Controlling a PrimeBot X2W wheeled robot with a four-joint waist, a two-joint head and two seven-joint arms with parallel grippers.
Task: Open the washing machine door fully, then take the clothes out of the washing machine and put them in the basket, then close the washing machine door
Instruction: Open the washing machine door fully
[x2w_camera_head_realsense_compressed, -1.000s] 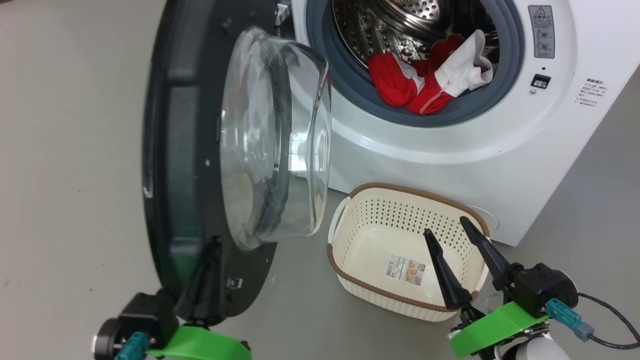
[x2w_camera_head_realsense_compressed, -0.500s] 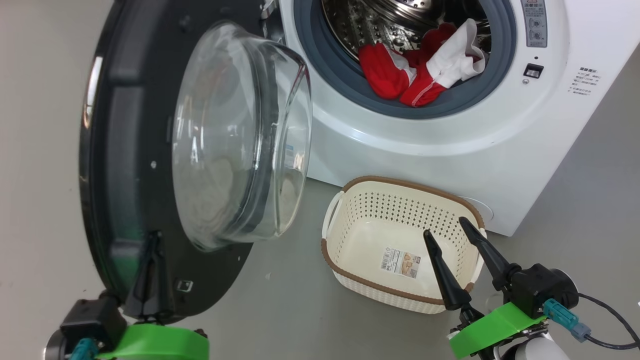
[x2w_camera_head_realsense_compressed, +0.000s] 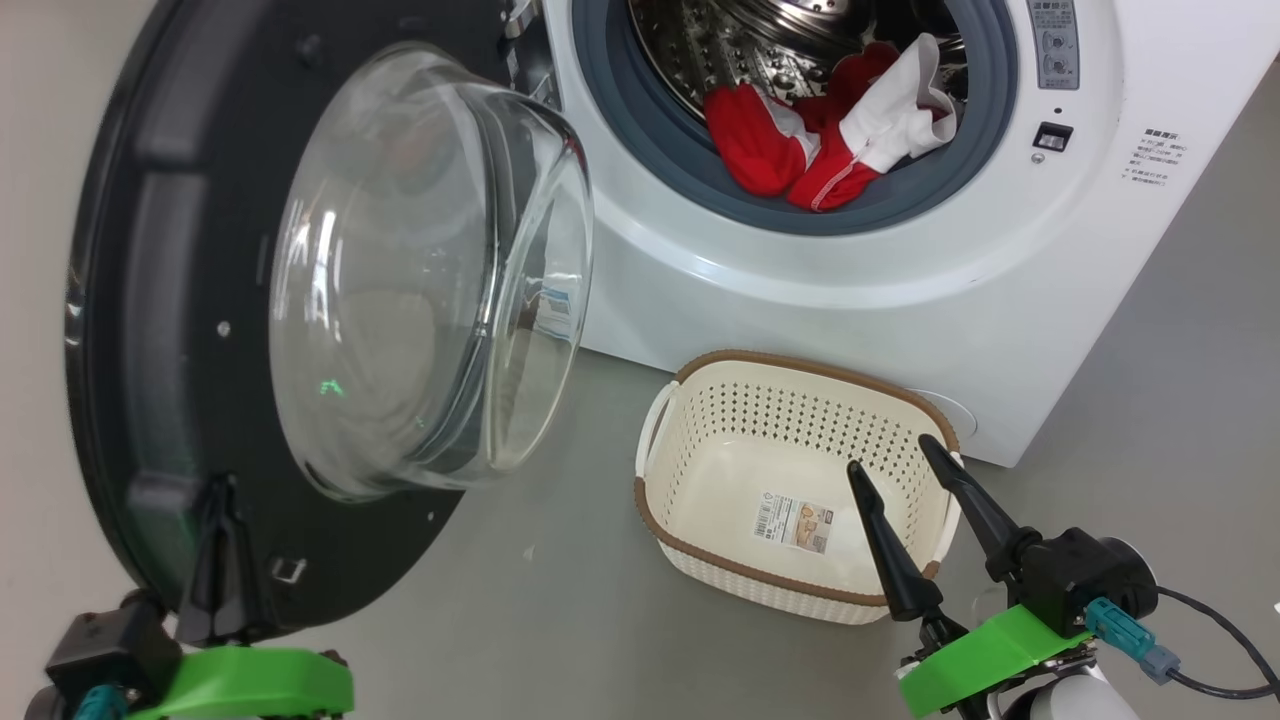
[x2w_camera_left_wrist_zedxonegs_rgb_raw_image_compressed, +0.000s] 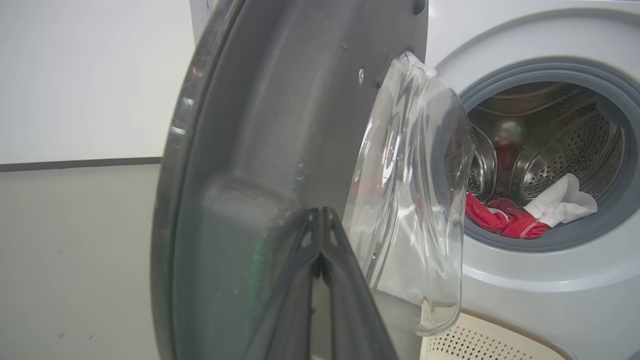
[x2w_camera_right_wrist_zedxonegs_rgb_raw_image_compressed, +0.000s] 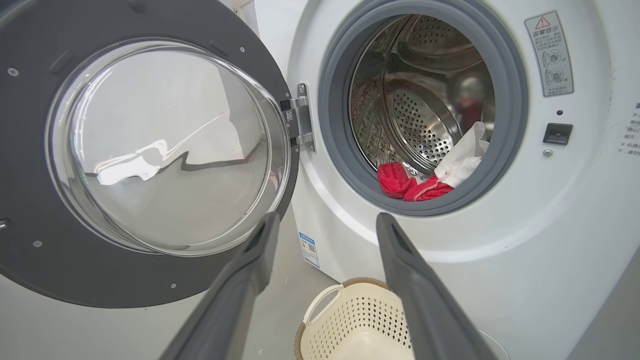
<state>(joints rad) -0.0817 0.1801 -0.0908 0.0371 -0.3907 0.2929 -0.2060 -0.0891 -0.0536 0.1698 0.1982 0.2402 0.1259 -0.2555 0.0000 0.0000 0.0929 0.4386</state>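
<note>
In the head view, red and white clothes (x2w_camera_head_realsense_compressed: 830, 130) are seen heaped at the front of the washing machine (x2w_camera_head_realsense_compressed: 850, 300), whose door (x2w_camera_head_realsense_compressed: 130, 300) is swung wide. A paper label (x2w_camera_head_realsense_compressed: 790, 522) is stuck to the bottom of the basket (x2w_camera_head_realsense_compressed: 760, 590) on the floor. The left gripper (x2w_camera_head_realsense_compressed: 220, 495), clenched on nothing, is set against the door's lower inner face. The right gripper (x2w_camera_head_realsense_compressed: 888, 452) is spread wide over the basket's near edge.

In the left wrist view, the closed fingertips are shown touching the door beside its glass bowl (x2w_camera_left_wrist_zedxonegs_rgb_raw_image_compressed: 415, 200).

In the right wrist view, the spread, empty fingers are pointed at the machine. A warning sticker (x2w_camera_right_wrist_zedxonegs_rgb_raw_image_compressed: 549, 52) and a blue label (x2w_camera_right_wrist_zedxonegs_rgb_raw_image_compressed: 310, 248) are seen, their writing too small to read.
</note>
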